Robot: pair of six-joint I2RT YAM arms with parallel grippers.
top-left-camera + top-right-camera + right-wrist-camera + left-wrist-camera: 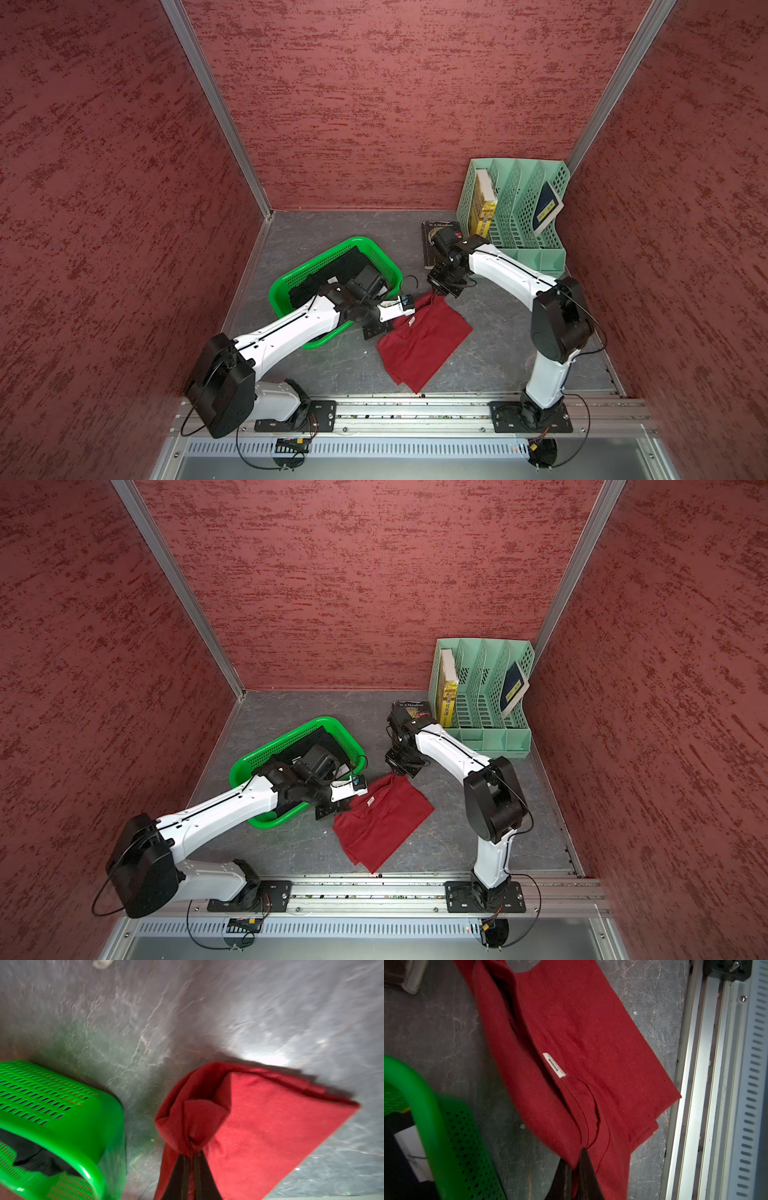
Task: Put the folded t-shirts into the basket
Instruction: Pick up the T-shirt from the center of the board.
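The dark red folded t-shirt (424, 345) (382, 816) lies partly lifted on the grey table, to the right of the green basket (332, 253) (291, 729). My left gripper (380, 328) (574, 1156) is shut on the shirt's collar edge next to the basket. My right gripper (438, 293) (191, 1154) is shut on the shirt's far corner, and the cloth (270, 1126) bunches at its tips. A white tag (554, 1066) shows at the collar. The black t-shirt (345, 266) (37, 1159) with its white label (409, 1147) lies inside the basket (425, 1105) (72, 1126).
A mint-green file organizer (515, 208) holding books stands at the back right. A dark book (434, 237) lies flat beside it, under my right arm. An aluminium rail (415, 415) runs along the front edge, and red walls enclose three sides.
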